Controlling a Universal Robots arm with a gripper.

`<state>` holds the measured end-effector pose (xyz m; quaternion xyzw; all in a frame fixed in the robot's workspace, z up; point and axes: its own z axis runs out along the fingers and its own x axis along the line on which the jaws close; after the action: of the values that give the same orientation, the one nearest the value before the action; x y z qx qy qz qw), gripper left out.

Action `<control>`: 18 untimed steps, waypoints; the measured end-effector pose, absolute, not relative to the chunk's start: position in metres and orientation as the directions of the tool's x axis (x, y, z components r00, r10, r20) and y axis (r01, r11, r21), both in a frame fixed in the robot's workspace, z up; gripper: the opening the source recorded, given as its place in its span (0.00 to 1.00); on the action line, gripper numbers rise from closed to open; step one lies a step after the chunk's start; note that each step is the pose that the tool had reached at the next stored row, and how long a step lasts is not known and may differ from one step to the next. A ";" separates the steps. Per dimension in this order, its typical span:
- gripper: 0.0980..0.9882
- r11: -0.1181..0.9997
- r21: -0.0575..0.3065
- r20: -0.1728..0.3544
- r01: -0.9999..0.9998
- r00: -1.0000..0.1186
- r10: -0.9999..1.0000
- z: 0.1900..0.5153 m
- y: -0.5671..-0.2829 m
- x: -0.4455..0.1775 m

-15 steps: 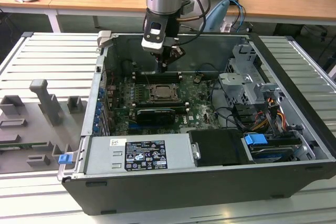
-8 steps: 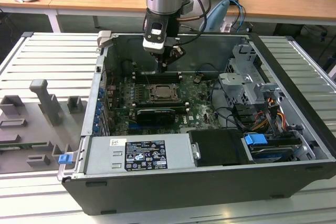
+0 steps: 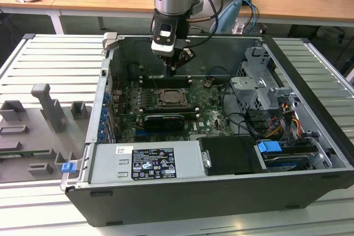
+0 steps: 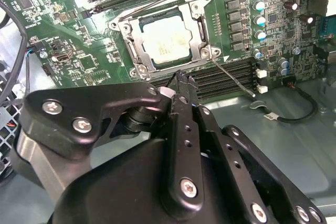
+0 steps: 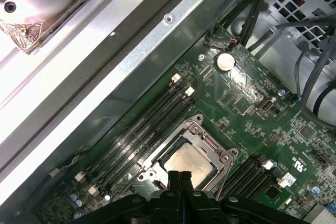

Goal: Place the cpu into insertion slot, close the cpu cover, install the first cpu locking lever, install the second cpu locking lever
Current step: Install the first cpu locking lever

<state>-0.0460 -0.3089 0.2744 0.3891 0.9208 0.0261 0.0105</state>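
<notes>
Black, open computer case (image 3: 310, 114) lying on a ribbed grey table (image 3: 50, 59) in the exterior view, green motherboard (image 3: 124, 111) exposed inside. Arm reaching down from above, gripper (image 3: 172, 69) hanging over the memory slots (image 3: 166, 79) just behind the insertion slot (image 3: 172, 99), fingers drawn together to a narrow tip with nothing between them. Grey power supply (image 3: 146, 161) along the near wall, drive cage (image 3: 260, 89) at the exterior view's right, blue clip (image 3: 68, 166) on the table beside grey fixtures (image 3: 47, 106). Seen in the second wrist view: the cpu (image 4: 164, 39), pale silver face up, seated in the insertion slot (image 4: 164, 20); the cpu cover (image 4: 137, 41) lying flat around it, chip showing through the square window. Thin wire locking lever (image 4: 233, 78) slanting out from a socket corner across the memory slots, not tucked down. Black gripper (image 4: 181, 80) fingers closed on one another, tip just short of the socket's near edge. Seen in the first wrist view: closed fingertips (image 5: 181, 176) of the gripper (image 5: 182, 174) overlapping the near rim of the cpu cover (image 5: 223, 157), cpu (image 5: 190, 160) visible beyond them, round coin battery (image 5: 224, 61) farther along the board, grey case wall (image 5: 131, 56) behind.
</notes>
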 end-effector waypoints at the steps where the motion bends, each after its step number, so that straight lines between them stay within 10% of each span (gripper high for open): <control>1: 0.01 0.697 0.056 0.001 0.715 -0.698 0.716 0.274 -0.309 -0.046; 18: 0.01 0.729 0.056 0.001 0.682 -0.730 0.683 0.274 -0.309 -0.046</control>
<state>-0.0460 -0.3089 0.2744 0.3670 0.9298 0.0264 0.0099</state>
